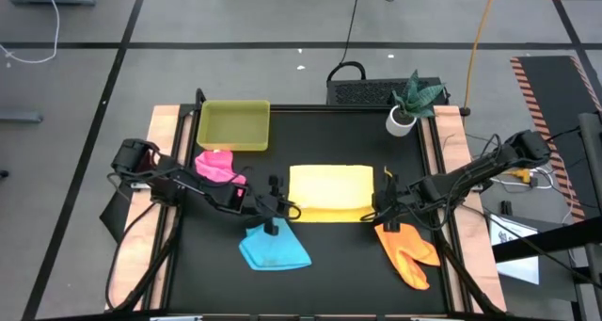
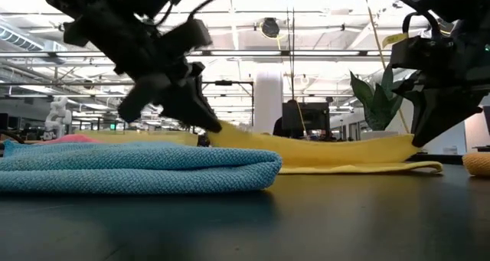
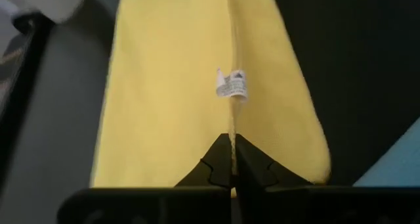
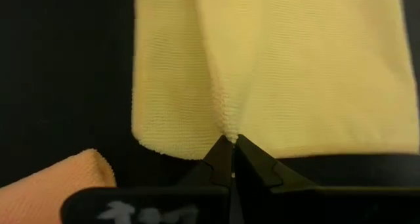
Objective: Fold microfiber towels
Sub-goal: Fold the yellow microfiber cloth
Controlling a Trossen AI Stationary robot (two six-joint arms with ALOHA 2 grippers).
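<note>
Yellow towel (image 1: 330,191) lies mid-counter, upper layer's free edge held up above the near edge, pinched at its two corners: left gripper (image 1: 278,208) with fingers closed on one, right gripper (image 1: 384,206) with fingers closed on the other (a small white tag (image 3: 232,86) shows on the cloth's seam). Judged step: first fold in hand; next move likely calls for laying both corners evenly down at the yellow towel's near edge, then letting go. Around the yellow towel: blue towel (image 1: 274,248) and orange towel (image 1: 407,250) nearer the arms, pink towel (image 1: 217,165) and yellow-green tray (image 1: 233,125) off its left, potted plant (image 1: 410,102) beyond; black counter (image 1: 329,264), open hall with ceiling lights behind.
</note>
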